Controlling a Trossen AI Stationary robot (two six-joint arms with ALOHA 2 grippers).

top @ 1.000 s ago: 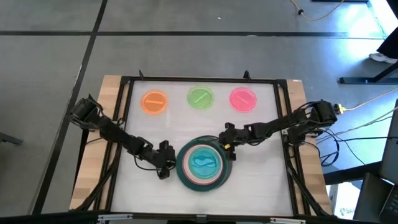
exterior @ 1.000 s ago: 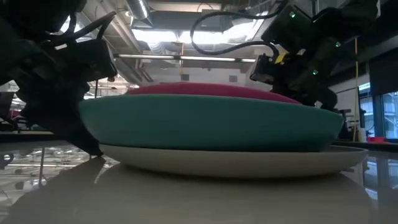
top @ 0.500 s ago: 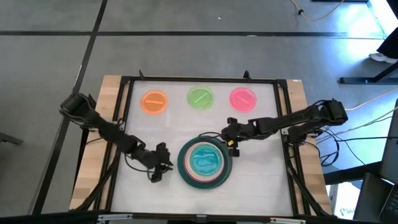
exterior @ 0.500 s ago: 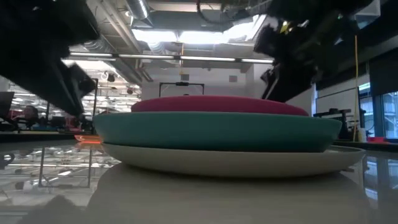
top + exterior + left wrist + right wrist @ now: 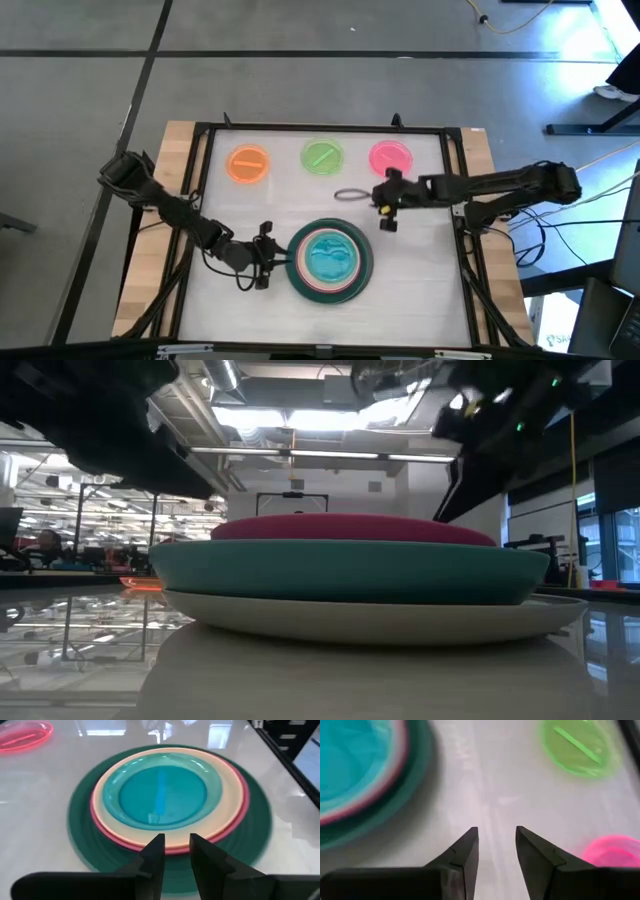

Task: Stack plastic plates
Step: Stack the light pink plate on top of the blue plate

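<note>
A stack of plates [image 5: 330, 262] sits on the near middle of the table. A teal plate [image 5: 160, 795] lies on top, over peach, magenta and dark green ones; the low view shows a pale plate [image 5: 370, 620] at the bottom. Orange [image 5: 248, 164], green [image 5: 321, 157] and pink [image 5: 390, 158] small plates lie singly in a row near the far edge. My left gripper [image 5: 265, 255] hovers just left of the stack, open by a narrow gap [image 5: 176, 851]. My right gripper [image 5: 385, 210] is open [image 5: 496, 845] above bare table, between the stack and the pink plate.
A black frame [image 5: 320, 128] borders the white tabletop, with wooden strips [image 5: 180, 150] outside it. Bare table lies left and right of the stack and between it and the far row. Cables and floor surround the table.
My right gripper has left the stack's far right rim and moved up and toward the far edge, ending near the pink plate. My left gripper has drawn back a little to the left of the stack and risen off the table. The stack's upper plates have settled lower.
</note>
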